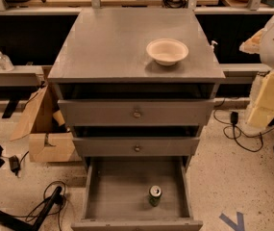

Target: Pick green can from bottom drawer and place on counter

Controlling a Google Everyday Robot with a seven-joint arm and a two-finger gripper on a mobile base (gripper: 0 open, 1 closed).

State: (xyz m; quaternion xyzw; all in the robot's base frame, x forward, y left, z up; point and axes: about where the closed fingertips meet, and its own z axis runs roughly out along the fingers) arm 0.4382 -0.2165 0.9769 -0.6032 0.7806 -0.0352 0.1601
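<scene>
- Clearly the task is at its first step: the can [155, 195] stands upright on the floor of the bottom drawer [112, 196], which is pulled open, and nothing touches it.
- Taking the drawer's middle as the dial's centre, the can is at about four o'clock, near the front wall but apart from it.
- The gripper [266, 102] hangs off the cabinet's right side, at three o'clock from the counter [107, 47] and well apart from the can. It is open.
- A bowl [167, 51] sits on the counter at about four o'clock of its middle.
- Next, I judge, the gripper must travel towards seven o'clock and down into the drawer. It has to keep clear of the knobbed drawers [136, 113] above, then take the can by its sides.
</scene>
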